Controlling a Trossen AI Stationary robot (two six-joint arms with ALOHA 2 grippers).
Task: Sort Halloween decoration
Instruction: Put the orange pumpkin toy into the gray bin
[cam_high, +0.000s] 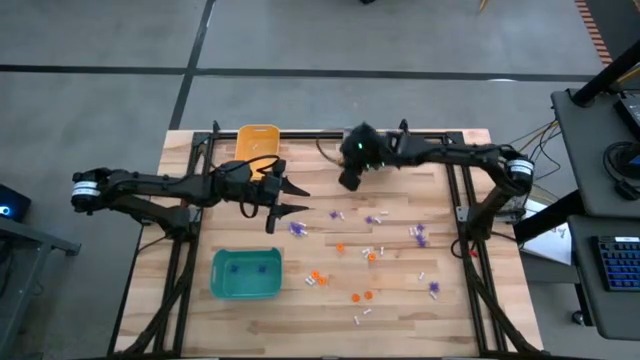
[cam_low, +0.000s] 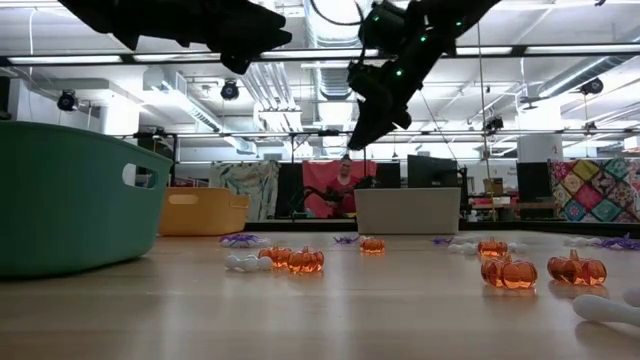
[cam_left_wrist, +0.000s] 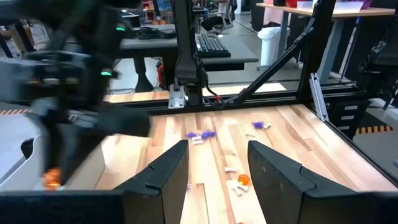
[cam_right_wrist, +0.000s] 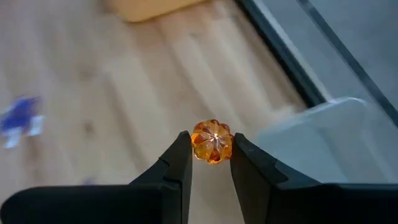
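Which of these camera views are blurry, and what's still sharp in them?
Right wrist view: wood and bin smeared, orange pumpkin in the right gripper sharp. Left wrist view: the other arm blurred, left gripper crisp. Low view: pumpkins sharp.

- The left arm reached in from the left, held above the surface; its tool (cam_high: 296, 199) stood with fingers (cam_left_wrist: 163, 177) spread and empty.
- The right arm stretched toward the far edge; its tool (cam_right_wrist: 211, 160) was clamped on a pumpkin (cam_right_wrist: 212, 141).
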